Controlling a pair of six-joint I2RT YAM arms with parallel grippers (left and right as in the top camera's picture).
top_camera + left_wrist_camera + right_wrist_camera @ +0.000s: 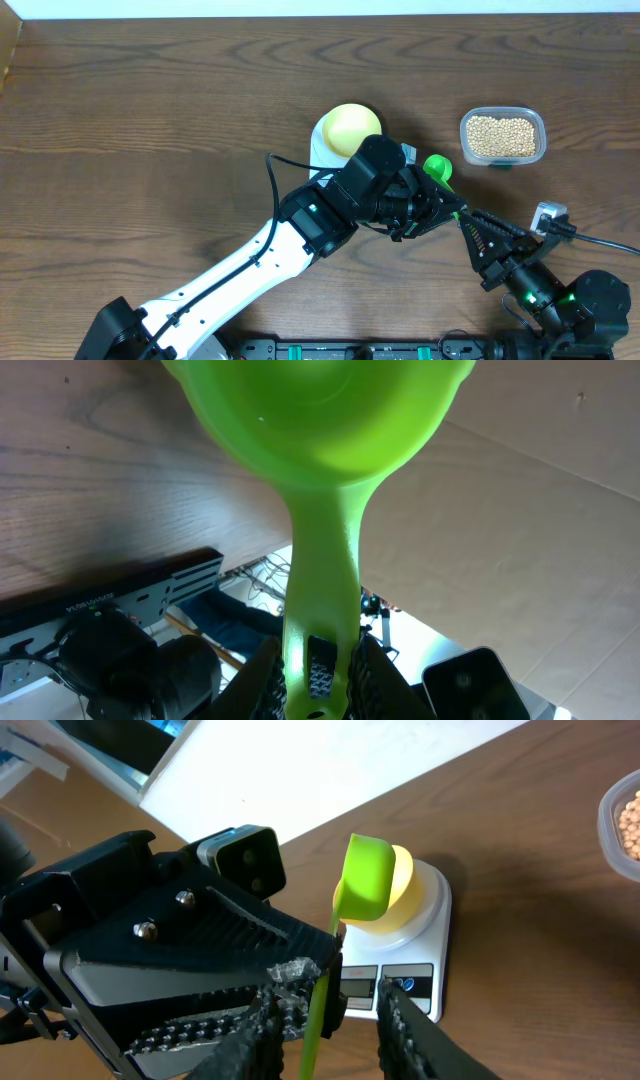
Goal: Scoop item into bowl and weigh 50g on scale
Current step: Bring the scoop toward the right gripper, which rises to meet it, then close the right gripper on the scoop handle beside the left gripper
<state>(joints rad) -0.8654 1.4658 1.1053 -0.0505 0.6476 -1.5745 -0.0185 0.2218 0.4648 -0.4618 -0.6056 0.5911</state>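
Your left pincer [320, 682] is clamped on the handle of the green scoop [320, 420], with both fingers tight against it low on the handle. From overhead the scoop [437, 167] sits above the desk [150, 100], between the scale [322, 145] and the clear tub [541, 122]. Its cup points away from your right arm.

Your right pincer [325, 1020] straddles the same handle lower down. The jaws are apart, and there is a visible gap between the handle and the finger on the scale side, so it has no grip on anything. Overhead, your right pincer [463, 215] comes in from the lower right and meets your left pincer [425, 205] nose to nose.

The bowl [350, 128] is pale yellow and sits on top of the white scale. In the right wrist view the scoop [368, 875] is held on edge in front of the bowl [403, 880]. The scale [425, 935] shows its display and buttons at the front.

The beans [502, 135] lie in the tub, right of the scale and apart from it. You cannot tell whether the scoop carries any.
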